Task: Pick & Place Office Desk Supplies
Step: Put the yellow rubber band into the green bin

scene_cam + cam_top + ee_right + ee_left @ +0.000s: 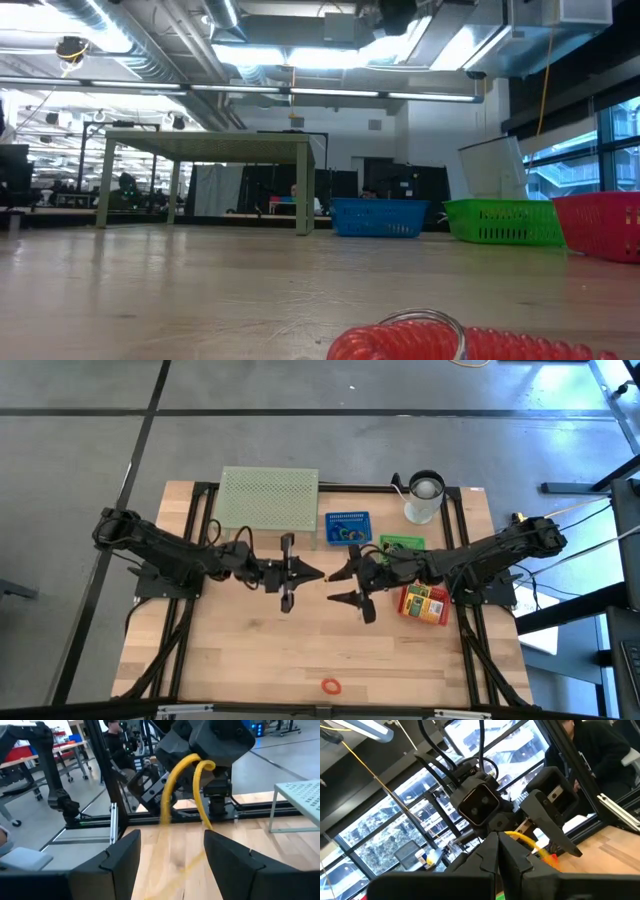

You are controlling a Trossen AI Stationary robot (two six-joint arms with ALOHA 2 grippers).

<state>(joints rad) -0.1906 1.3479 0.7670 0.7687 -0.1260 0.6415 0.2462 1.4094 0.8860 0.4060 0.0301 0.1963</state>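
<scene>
My left gripper (321, 573) hovers above the table's middle, pointing toward the right edge, and is shut on a yellow rubber band (186, 780). My right gripper (333, 586) faces it nearly tip to tip. Its fingers are open, and the band's loop hangs just in front of them (172, 850). A red spiral key ring lies flat near the table's front edge and fills the bottom of the low view (400, 342). The grippers are out of the low view. My left gripper pinches one end of the yellow band (516, 835) between its two fingertips. The fingers lie about level, coming from the table's left. The band is lifted clear of the table and curves away toward my right gripper. Whether my right gripper's fingers (559, 840) touch the band, I cannot tell.
At the back stand a pale green mesh stand (268, 498), a blue basket (347, 527), a green basket (402, 544) and a white cup (424, 498). A red basket (425, 603) holding small boxes sits under my right arm. Bare wood (250, 650) lies toward the front.
</scene>
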